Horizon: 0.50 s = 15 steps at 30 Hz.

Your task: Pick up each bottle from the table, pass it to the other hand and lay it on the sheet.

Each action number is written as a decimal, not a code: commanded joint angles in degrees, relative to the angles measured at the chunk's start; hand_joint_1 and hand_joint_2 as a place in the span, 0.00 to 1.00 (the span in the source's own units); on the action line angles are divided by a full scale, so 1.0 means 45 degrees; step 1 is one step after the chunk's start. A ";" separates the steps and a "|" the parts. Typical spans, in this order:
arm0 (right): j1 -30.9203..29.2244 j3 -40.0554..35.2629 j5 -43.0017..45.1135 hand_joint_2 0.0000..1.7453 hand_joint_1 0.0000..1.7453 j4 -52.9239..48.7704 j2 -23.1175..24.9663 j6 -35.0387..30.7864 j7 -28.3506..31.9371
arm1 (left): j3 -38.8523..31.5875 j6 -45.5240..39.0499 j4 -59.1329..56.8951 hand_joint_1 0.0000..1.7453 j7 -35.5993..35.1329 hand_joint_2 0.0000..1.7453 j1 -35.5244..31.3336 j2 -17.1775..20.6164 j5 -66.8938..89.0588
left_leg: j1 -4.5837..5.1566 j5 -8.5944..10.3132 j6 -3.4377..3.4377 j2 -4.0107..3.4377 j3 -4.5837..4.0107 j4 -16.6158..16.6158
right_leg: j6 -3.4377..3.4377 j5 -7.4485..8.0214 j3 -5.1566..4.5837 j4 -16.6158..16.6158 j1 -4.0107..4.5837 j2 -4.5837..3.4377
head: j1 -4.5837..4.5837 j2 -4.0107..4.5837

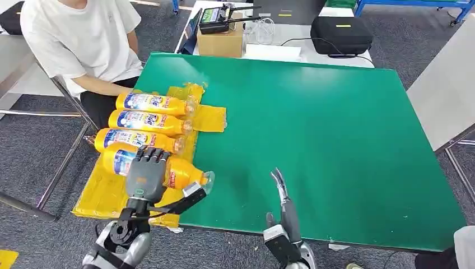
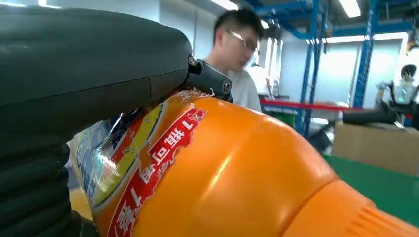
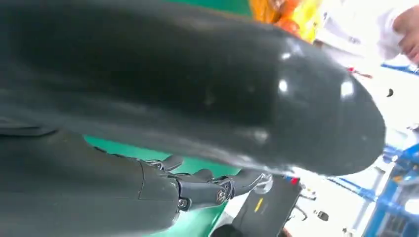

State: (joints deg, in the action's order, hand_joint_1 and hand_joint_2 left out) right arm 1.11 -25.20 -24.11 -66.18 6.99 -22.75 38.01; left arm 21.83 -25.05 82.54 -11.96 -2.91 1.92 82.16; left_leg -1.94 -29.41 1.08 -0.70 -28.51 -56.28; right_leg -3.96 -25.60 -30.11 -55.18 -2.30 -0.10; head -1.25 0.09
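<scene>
So the left hand [image 1: 147, 171] has its fingers wrapped over the nearest bottle [image 1: 182, 174], which is held on its side above the yellow sheet [image 1: 103, 193] at the desk's [image 1: 313, 129] near-left edge, cap pointing right. Three more bottles [image 1: 148, 122] lie in a row just beyond it on the same sheet, next to a seated person [image 1: 84, 39]. The right hand [image 1: 283, 202] holds nothing, fingers out straight over the near edge of the desk.

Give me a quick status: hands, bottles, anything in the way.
Left hand grips fourth bottle above the yellow sheet. Right hand open, over green table. Three bottles already laid. Person seated beside sheet.
</scene>
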 commanded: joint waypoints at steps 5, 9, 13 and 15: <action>-0.0196 0.0611 0.0452 0.00 0.00 0.0156 0.0153 0.0931 0.0027 | 0.0226 0.1887 -0.1963 1.00 0.0136 1.00 -0.1496 -0.0584 -0.0876 | -0.0001 0.0014 -0.0035 0.0057 0.0026 0.0021 | 0.0051 0.0000 0.0044 0.0025 0.0012 0.0048 | -0.0005 0.0000; -0.0665 0.0261 0.0370 0.00 0.00 0.0450 0.0245 0.1528 0.0155 | 0.0424 0.2945 -0.4607 1.00 0.0631 1.00 -0.3421 -0.1106 -0.3272 | -0.0005 0.0032 -0.0037 0.0096 0.0031 0.0025 | 0.0062 0.0005 0.0065 0.0036 0.0017 0.0087 | 0.0000 0.0000; -0.1032 0.0074 0.0531 0.00 0.00 0.0756 0.0446 0.2125 0.0227 | 0.0396 0.2849 -0.7286 1.00 0.0321 1.00 -0.5166 -0.1295 -0.4120 | 0.0000 0.0022 -0.0023 0.0048 0.0032 0.0014 | 0.0037 0.0004 0.0048 0.0015 0.0007 0.0039 | -0.0005 0.0000; -0.1284 -0.0044 0.0531 0.00 0.00 0.1122 0.0579 0.2253 0.0231 | 0.0343 0.2555 -0.8830 1.00 0.0008 1.00 -0.5991 -0.1447 -0.4029 | -0.0006 0.0022 -0.0022 0.0052 0.0035 0.0013 | 0.0040 0.0003 0.0054 0.0016 0.0014 0.0043 | 0.0005 0.0000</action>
State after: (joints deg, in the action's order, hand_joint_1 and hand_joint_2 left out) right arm 0.35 -23.74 -22.38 -66.93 8.68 -14.99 38.75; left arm 22.60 -11.78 70.02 -9.84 -13.51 -1.82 66.33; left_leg -1.94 -29.35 1.08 -0.68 -28.41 -56.29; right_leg -3.94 -25.58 -30.01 -55.20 -2.29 -0.09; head -1.22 0.09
